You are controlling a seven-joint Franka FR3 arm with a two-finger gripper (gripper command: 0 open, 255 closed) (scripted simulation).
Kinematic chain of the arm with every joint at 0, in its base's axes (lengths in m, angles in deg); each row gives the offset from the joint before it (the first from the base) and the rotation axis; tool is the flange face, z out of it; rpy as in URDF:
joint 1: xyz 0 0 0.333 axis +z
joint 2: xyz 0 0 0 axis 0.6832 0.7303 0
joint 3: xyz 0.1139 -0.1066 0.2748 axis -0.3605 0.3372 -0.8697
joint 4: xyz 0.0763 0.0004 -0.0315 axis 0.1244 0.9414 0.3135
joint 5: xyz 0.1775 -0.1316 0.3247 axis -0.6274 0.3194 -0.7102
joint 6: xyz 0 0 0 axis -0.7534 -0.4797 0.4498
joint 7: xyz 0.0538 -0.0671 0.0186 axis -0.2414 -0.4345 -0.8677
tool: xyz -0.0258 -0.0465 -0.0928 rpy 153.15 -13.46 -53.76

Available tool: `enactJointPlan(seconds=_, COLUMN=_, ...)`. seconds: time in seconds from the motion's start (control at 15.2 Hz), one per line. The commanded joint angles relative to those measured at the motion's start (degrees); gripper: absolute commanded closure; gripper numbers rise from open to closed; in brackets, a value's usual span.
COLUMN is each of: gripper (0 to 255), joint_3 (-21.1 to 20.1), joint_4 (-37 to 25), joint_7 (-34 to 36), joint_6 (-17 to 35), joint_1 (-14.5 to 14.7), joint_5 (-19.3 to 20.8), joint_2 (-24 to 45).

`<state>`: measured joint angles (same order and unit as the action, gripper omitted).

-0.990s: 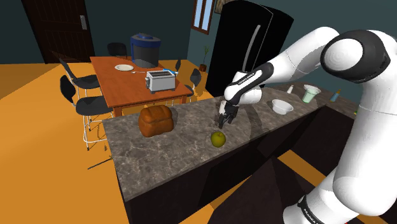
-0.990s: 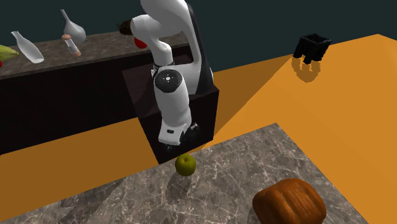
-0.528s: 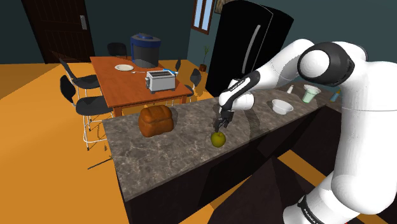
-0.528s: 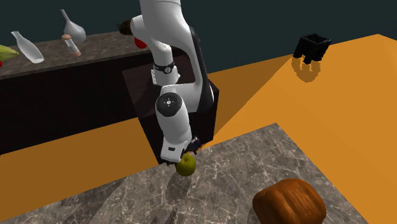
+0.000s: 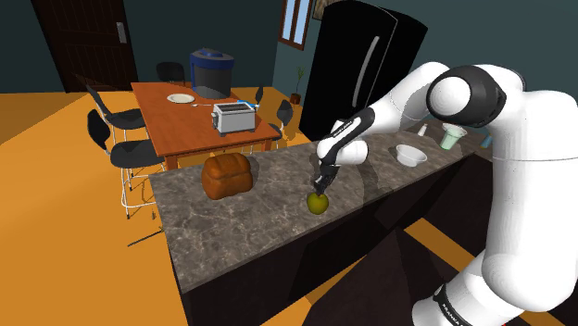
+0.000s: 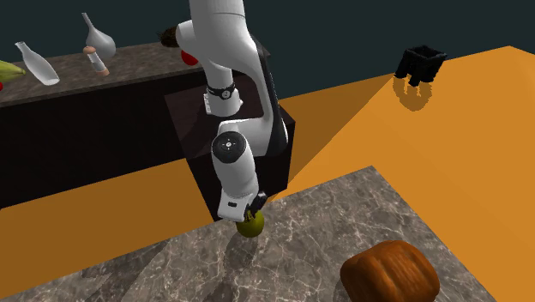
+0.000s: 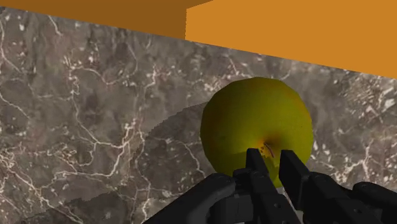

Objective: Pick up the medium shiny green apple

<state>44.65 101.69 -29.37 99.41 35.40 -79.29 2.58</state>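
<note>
one round yellow-green shiny apple [image 7: 254, 118] directly below the jaws, seated on a grey-brown white-veined marble countertop [image 5: 232, 231]. all-black two-finger gripper [image 7: 272, 167] poised straight over the fruit's top, tips by the stem dimple, touching the skin or just short of it; cannot tell which. black fingers [image 7: 256, 168] drawn nearly together, only a thin slit between, far narrower than the apple, so clenched on nothing rather than wrapped about the fruit. white arm with dark joints [image 6: 233, 163] dropping steeply to the jaws from above. off to the shoulder view's left of the jaws, well apart, a brown crusty loaf of bread [image 5: 227, 175] on the same stone. to the shoulder view's right of the jaws, farther along the counter, a white bowl [image 5: 411, 155]. beyond the jaws in that view, a reddish wooden table [image 5: 176, 120] carrying a silver toaster [image 5: 232, 117], black chairs [image 5: 132, 153] around it, and a tall black fridge [image 5: 370, 56]. past the counter edge ahead of the jaws in the wrist view, plain orange floor [image 7: 286, 25].
</note>
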Motion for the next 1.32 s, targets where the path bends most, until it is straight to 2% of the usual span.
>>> enactJointPlan(seconds=0.0, gripper=255, joint_3=-0.01, joint_4=0.00, joint_7=0.00, joint_6=0.01, joint_1=0.00, joint_5=0.00, joint_2=0.02)
enactJointPlan(seconds=0.4, gripper=255, joint_3=-0.01, joint_4=-0.02, joint_7=0.02, joint_6=0.03, joint_1=0.02, joint_5=-0.01, joint_2=0.05)
enactJointPlan(seconds=1.25, gripper=255, joint_3=1.78, joint_4=1.35, joint_7=2.06, joint_6=-7.22, joint_1=1.29, joint_5=2.33, joint_2=-8.62)
